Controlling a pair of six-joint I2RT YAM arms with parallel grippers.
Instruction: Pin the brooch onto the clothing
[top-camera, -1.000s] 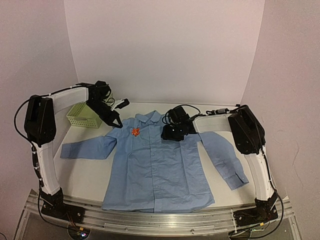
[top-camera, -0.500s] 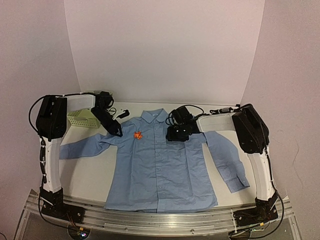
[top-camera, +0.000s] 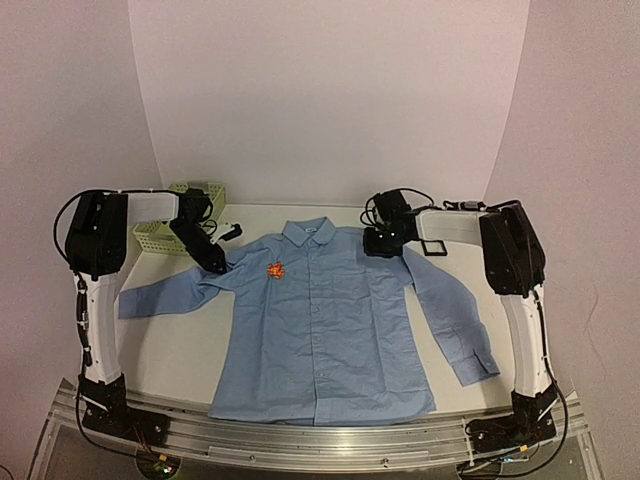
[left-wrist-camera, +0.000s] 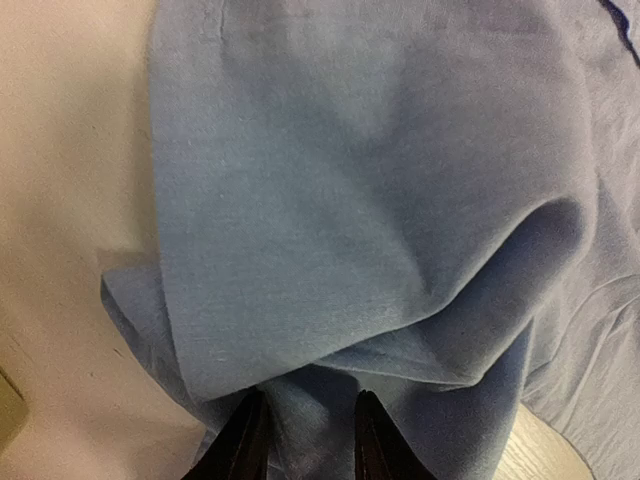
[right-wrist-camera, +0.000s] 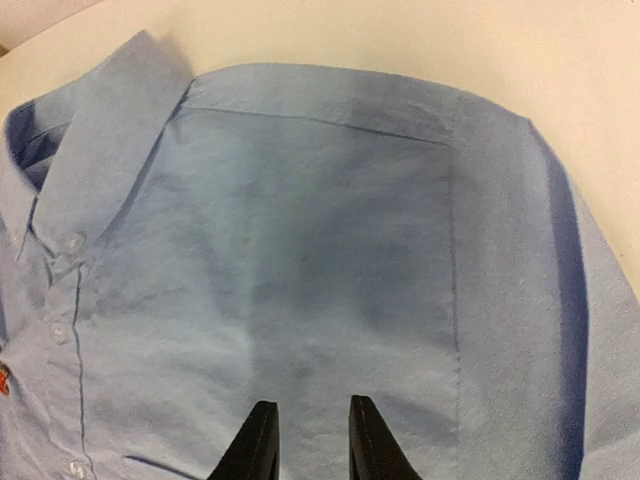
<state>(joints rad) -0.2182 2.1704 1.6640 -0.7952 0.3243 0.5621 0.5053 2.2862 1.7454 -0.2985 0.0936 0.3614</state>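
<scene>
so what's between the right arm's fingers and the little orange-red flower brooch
Only the light blue button-up shirt: its buttoned front strip runs between the right arm's fingers and the orange-red flower-shaped brooch. The top view shows it.

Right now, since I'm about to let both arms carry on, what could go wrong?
The left gripper sits at a bunched fold at the shoulder of the shirt; a pull could drag and wrinkle the cloth.
The brooch sits on the chest near that fold; whether it is fastened I cannot tell, so a tug might shift it.
The right gripper hangs over the other shoulder; a pull there could wrinkle the cloth too.
</scene>
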